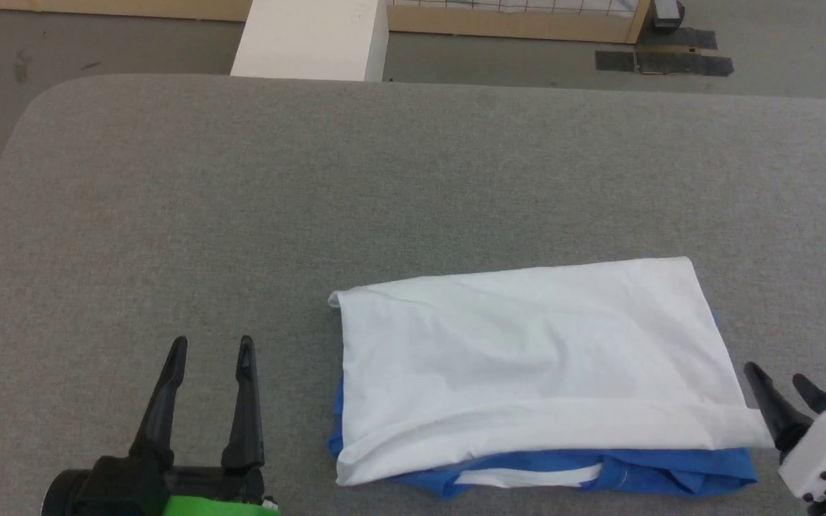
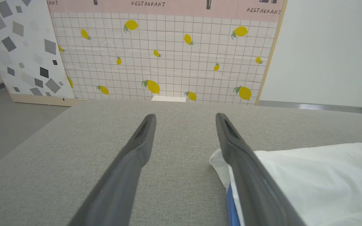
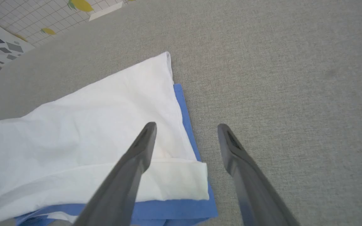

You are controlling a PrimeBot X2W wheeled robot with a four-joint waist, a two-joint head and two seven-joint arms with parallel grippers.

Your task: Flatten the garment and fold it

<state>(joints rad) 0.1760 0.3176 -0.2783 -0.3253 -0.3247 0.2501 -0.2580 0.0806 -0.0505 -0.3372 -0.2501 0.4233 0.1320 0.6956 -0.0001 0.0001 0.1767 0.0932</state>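
Head view shows you your left hand [image 1: 213, 342] low by the counter's [image 1: 384, 179] near edge, left of the middle, its two dark fingers spread wide with nothing but grey cloth surface between them. It holds nothing and sits just beside the garment's [image 1: 528, 358] left edge, apart from it. Your right hand [image 1: 775, 374] is at the near right, its fingers likewise parted and empty, their tips right at the garment's near right corner. From the right wrist view, one finger [image 3: 137, 157] hangs over the white turned-back hem and the other over bare counter; you cannot tell whether either touches the fabric. The garment lies folded into a rough rectangle close to the counter's near edge, right of the middle, a white layer on top with some soft creases, and a blue layer showing along its near edge and right side. Beyond the counter's far edge stand a white block [image 1: 312, 39] and a lemon-patterned panel [image 2: 168, 56] on the grey floor [image 1: 97, 43].
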